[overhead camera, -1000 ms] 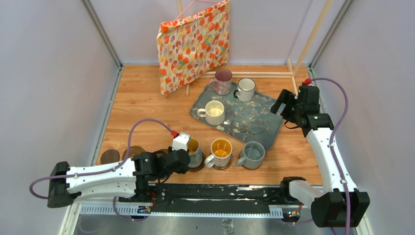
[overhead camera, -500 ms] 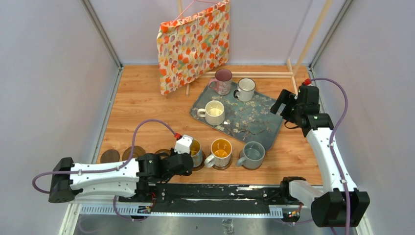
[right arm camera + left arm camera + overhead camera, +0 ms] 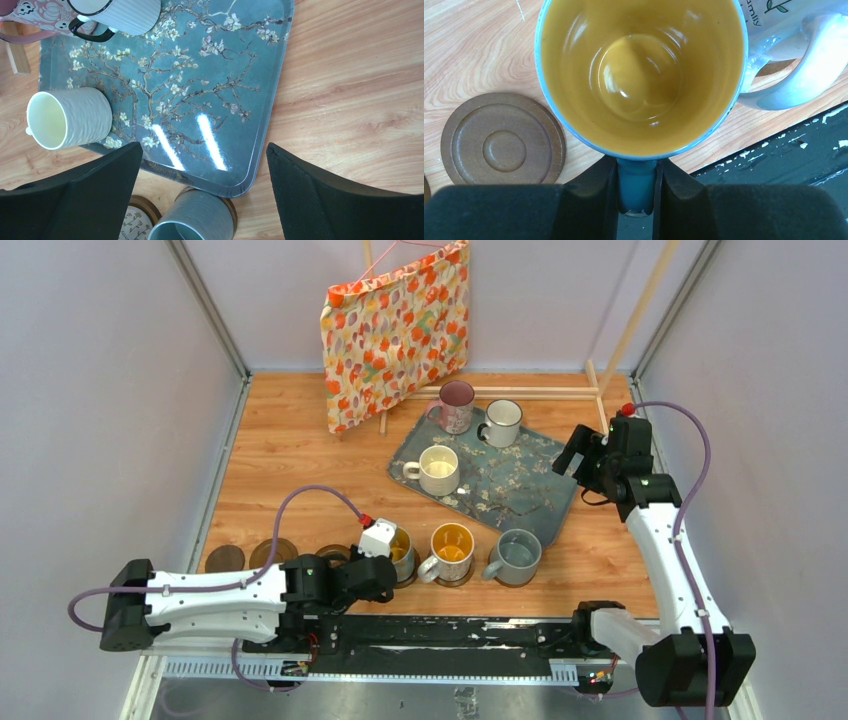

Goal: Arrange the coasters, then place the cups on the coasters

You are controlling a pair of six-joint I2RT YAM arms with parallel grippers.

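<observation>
My left gripper (image 3: pixel 636 172) is shut on the blue handle of the yellow-inside cup (image 3: pixel 641 75), which stands upright at the near edge (image 3: pixel 400 551). What lies under it is hidden. A bare brown coaster (image 3: pixel 503 138) lies just left of it. Beside it, the white yellow-inside cup (image 3: pixel 451 545) and the grey cup (image 3: pixel 518 556) each stand on a coaster. Cream (image 3: pixel 438 469), pink (image 3: pixel 456 405) and dark-rimmed white (image 3: pixel 502 422) cups stand on the tray (image 3: pixel 520 495). My right gripper (image 3: pixel 205 190) hangs open and empty over the tray's right corner.
Three bare coasters (image 3: pixel 225 559) (image 3: pixel 273 551) (image 3: pixel 333 553) lie in a row at the near left. A floral cloth bag (image 3: pixel 395 330) hangs at the back, with wooden sticks (image 3: pixel 540 391) behind the tray. Grey walls close both sides.
My left arm has barely moved, with the cup still gripped. The right arm has not moved.
</observation>
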